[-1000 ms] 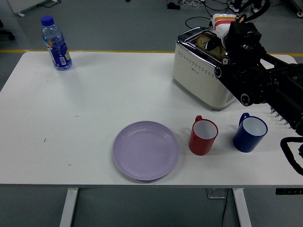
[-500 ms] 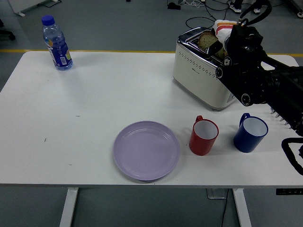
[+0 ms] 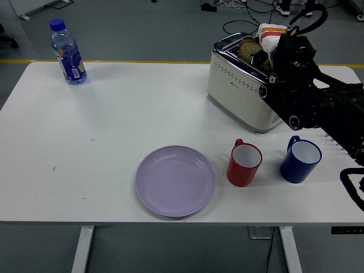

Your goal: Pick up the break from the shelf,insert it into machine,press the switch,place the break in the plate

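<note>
Hand [image 3: 266,46] over the toaster [image 3: 242,82], upper right of the frame.
Right arm reaches in from the right edge; its hand sits at the toaster's top beside the bread [image 3: 248,49], which stands up out of the slot. Whether the fingers grip the slice or only touch it, I cannot tell. Plate [image 3: 175,180] lies bare at lower centre, red mug [image 3: 244,164] and blue mug [image 3: 300,160] to its right, bottle [image 3: 67,52] upper left.
</note>
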Action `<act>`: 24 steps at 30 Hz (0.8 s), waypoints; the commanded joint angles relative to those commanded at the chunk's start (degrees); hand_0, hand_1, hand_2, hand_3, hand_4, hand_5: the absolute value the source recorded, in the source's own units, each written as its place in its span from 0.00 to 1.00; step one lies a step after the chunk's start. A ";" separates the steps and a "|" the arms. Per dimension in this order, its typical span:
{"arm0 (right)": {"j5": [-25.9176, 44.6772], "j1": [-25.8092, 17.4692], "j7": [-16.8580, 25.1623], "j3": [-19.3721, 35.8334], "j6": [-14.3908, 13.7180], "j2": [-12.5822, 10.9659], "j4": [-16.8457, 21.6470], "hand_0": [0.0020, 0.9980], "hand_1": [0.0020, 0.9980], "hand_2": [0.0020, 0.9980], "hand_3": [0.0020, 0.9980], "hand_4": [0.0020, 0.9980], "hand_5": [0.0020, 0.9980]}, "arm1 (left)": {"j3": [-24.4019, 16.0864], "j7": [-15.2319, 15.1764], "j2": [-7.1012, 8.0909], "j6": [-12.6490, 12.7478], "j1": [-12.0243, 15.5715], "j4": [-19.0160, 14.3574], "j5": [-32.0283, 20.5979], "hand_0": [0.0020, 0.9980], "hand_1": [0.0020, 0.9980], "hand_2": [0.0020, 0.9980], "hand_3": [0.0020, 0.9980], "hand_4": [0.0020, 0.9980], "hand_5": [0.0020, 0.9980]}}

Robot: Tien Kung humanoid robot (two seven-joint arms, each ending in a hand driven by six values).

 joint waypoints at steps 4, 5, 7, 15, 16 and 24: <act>-0.76 -0.55 0.33 0.82 -2.13 0.00 0.85 0.21 0.32 0.40 0.52 0.49 0.06 | -0.17 0.10 -0.02 -0.02 0.19 0.00 0.31 0.63 0.51 0.47 0.49 0.29 0.87; -1.16 -0.79 0.39 1.41 -2.68 0.00 1.30 0.18 0.29 0.38 0.50 0.47 0.05 | -0.20 0.12 -0.02 -0.02 0.27 0.00 0.39 0.63 0.51 0.47 0.49 0.29 0.86; -1.62 -1.05 0.41 2.05 -3.10 0.00 1.83 0.18 0.29 0.38 0.50 0.47 0.05 | -0.24 0.14 -0.01 -0.03 0.35 0.00 0.46 0.63 0.51 0.47 0.49 0.29 0.86; -5.45 -2.69 0.18 8.01 -4.88 0.00 8.24 0.18 0.29 0.37 0.50 0.44 0.04 | -0.63 0.28 -0.01 -0.10 0.83 0.00 1.03 0.63 0.51 0.47 0.49 0.29 0.86; -5.72 -2.79 0.18 8.53 -5.05 0.00 8.85 0.18 0.29 0.37 0.50 0.44 0.04 | -0.64 0.30 -0.01 -0.10 0.86 0.00 1.10 0.63 0.51 0.47 0.49 0.29 0.86; -9.21 -3.29 0.67 14.99 -7.61 -2.89 15.21 0.17 0.27 0.36 0.49 0.45 0.03 | -0.75 0.27 -0.03 -0.13 1.07 0.00 1.02 0.63 0.51 0.47 0.49 0.29 0.86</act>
